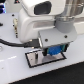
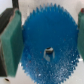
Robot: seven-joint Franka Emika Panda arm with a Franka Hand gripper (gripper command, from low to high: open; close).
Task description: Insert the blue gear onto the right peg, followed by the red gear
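White table point(image 1: 10, 70), fingers point(image 2: 11, 42) hiding blue gear point(image 2: 49, 47)

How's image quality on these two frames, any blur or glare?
Exterior view: soft, low-res; white arm and table nearly blown out, gripper with blue gear over the plate lacks edge detail. Wrist view: gear fills the frame at close range, teeth blurred, speckled highlights on its face; green pads soft.

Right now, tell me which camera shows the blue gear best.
The wrist view. There the blue gear fills most of the picture, its toothed rim and centre hole plain, between the green pads of the pincer. The exterior view shows only a small blue patch under the arm, above the white plate.
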